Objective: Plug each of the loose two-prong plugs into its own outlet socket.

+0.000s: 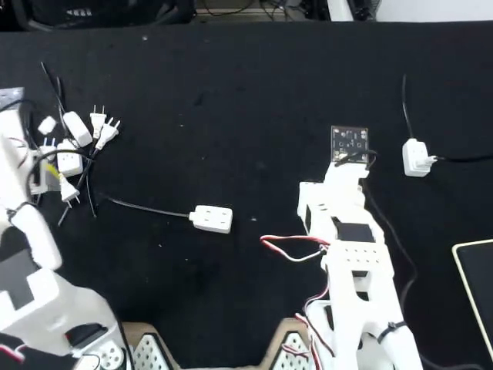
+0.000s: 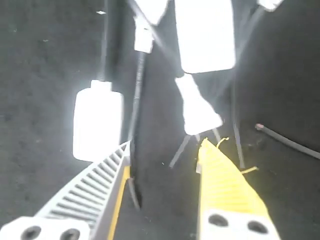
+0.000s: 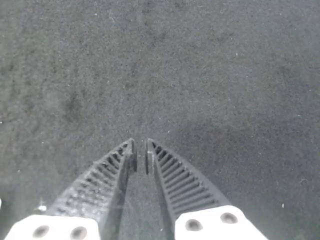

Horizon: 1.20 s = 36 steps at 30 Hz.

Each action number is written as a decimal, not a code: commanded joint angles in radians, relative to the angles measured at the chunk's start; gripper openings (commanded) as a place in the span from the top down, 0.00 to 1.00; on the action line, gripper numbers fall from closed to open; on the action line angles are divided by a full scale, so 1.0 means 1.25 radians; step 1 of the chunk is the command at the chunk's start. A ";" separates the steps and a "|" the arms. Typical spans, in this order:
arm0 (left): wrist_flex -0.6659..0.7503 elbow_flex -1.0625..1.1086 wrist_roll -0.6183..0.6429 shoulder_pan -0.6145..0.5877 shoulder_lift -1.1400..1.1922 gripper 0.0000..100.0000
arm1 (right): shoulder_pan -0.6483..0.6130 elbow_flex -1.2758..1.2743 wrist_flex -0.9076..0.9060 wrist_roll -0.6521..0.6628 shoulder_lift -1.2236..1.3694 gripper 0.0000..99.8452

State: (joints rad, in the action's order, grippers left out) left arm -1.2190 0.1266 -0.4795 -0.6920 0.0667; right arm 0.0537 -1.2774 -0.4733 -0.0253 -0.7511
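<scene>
A tangle of white two-prong plugs (image 1: 104, 129) and small outlet blocks (image 1: 69, 162) with black cords lies at the table's left edge. My left gripper (image 2: 162, 150) hangs open just above it. One white plug (image 2: 197, 110) lies right ahead of the yellow finger (image 2: 220, 185), its prongs pointing back toward the gap. A white outlet block (image 2: 97, 125) sits by the grey finger (image 2: 95, 190). A single white outlet (image 1: 212, 219) on a black cord lies mid-table. My right gripper (image 3: 140, 152) is shut on nothing over bare black cloth, the right arm (image 1: 350, 231) standing right of centre.
At the right, a white outlet (image 1: 416, 158) has a plug and black cord in it. A flat pale-rimmed object (image 1: 477, 285) lies at the right edge. Red and white wires (image 1: 289, 248) loop from the right arm. Black cloth covers the table.
</scene>
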 commanded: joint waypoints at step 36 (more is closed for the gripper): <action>-0.166 -0.226 0.243 0.047 0.130 0.97 | 0.014 0.030 0.017 -0.005 -0.002 0.97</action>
State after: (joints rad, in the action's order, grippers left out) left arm -1.3341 -0.0683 -0.1864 -0.6429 0.3721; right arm 0.0537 -1.2774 -0.4733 -0.0253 -0.7511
